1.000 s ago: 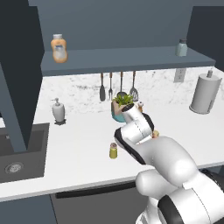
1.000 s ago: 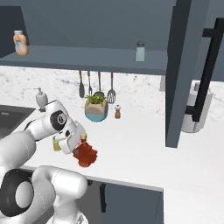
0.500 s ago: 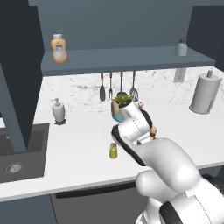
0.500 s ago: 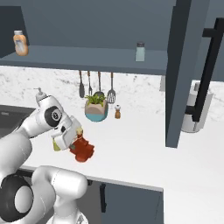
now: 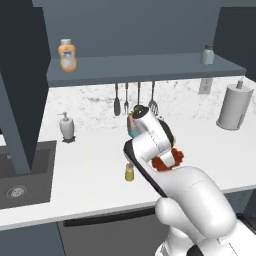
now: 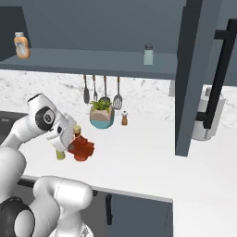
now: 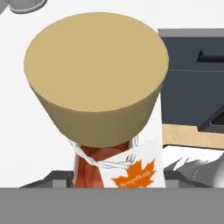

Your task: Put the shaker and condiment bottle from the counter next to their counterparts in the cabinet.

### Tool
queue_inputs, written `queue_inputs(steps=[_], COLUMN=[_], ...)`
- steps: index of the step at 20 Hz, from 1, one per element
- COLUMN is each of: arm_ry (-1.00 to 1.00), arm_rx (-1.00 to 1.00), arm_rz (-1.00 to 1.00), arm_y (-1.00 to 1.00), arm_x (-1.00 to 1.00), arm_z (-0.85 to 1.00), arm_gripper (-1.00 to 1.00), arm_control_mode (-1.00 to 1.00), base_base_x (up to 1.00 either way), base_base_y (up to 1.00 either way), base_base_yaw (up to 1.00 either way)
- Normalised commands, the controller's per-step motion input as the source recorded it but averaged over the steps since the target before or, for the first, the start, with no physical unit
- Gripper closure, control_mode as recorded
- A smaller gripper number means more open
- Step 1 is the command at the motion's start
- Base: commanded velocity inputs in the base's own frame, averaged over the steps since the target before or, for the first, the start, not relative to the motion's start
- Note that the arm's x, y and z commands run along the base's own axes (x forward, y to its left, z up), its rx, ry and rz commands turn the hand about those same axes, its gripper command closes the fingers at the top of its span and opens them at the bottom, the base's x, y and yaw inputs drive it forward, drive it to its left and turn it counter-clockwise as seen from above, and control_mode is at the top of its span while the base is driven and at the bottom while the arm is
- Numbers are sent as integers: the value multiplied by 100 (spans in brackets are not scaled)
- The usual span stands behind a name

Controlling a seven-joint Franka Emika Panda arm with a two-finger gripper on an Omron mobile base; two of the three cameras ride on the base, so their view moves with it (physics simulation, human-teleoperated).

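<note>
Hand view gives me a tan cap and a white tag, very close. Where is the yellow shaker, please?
Observer: The yellow shaker stands upright on the counter, close beside the arm. It is not in the gripper.
Operator: Where is the orange bottle?
Observer: The orange bottle stands at the left end of the cabinet shelf.
Operator: And the grey-green shaker?
Observer: The grey-green shaker stands near the right end of that shelf.

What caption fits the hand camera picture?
Close-up of the condiment bottle: big tan cap, red-brown neck, white maple-leaf tag.
</note>
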Motion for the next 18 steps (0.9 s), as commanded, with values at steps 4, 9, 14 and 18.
queue_inputs(steps=[4,9,14,18], arm_ry=[-8,-2,-4,-5], arm_rx=[0,0,0,0], arm_rz=[19,24,28,32], arm_y=[13,10,7,7], arm_x=[0,0,0,0], arm_z=[32,26,23,23], arm_gripper=[100,100,100,100], arm_control_mode=[-100,-100,-100,-100], base_base_x=[0,0,0,0], base_base_y=[0,0,0,0], base_base_yaw=[0,0,0,0])
